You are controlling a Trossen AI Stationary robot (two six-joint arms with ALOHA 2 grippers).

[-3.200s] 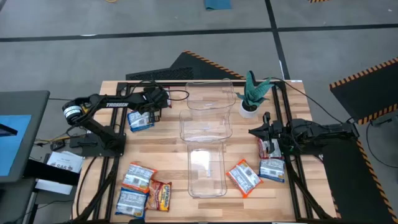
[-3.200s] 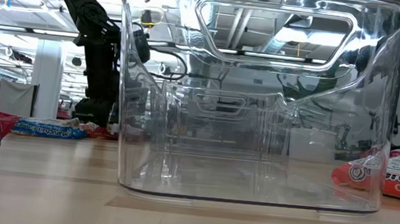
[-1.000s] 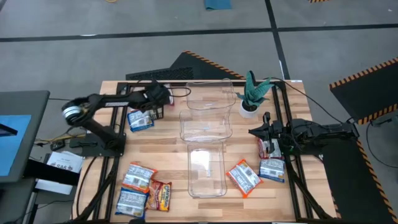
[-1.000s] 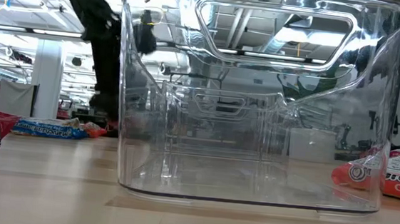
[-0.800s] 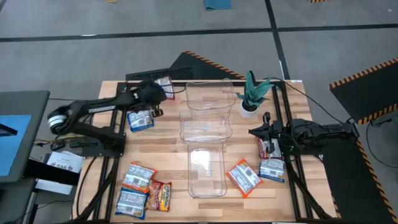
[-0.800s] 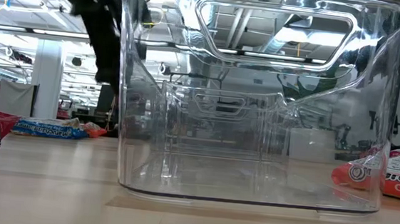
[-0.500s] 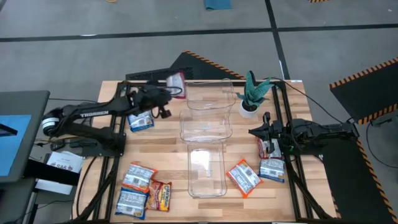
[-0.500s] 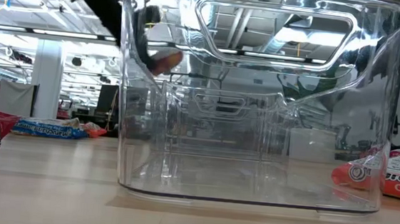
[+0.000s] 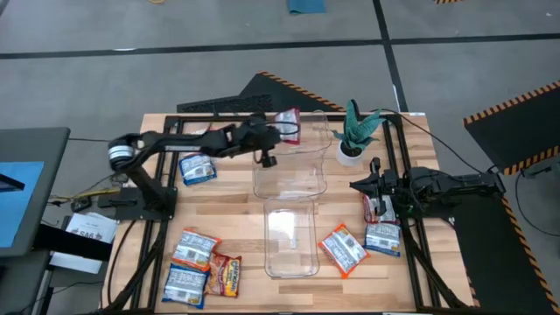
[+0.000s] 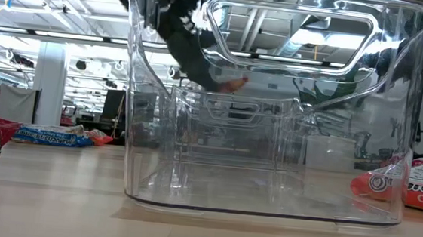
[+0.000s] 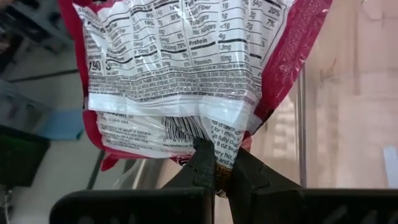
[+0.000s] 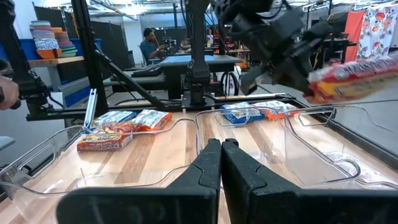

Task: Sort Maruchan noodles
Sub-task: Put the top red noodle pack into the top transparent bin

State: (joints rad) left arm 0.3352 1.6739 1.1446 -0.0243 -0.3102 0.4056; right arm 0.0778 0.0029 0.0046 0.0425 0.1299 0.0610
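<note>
Between the fingers of the left gripper (image 11: 221, 167) a red Maruchan packet (image 11: 193, 74) is pinched by one edge only, its body hanging out beyond the tips above the rim of the far clear bin (image 9: 293, 136). With so thin a hold, the crinkly wrapper could be let slip or swung past the bin wall on release. Beside its own pressed-together fingers, the right gripper (image 12: 221, 163) is parked near one red-and-white and one blue-and-white packet (image 9: 382, 236).

The red packet (image 11: 193, 74) shows a nutrition panel reading "Protein" and "190".
</note>
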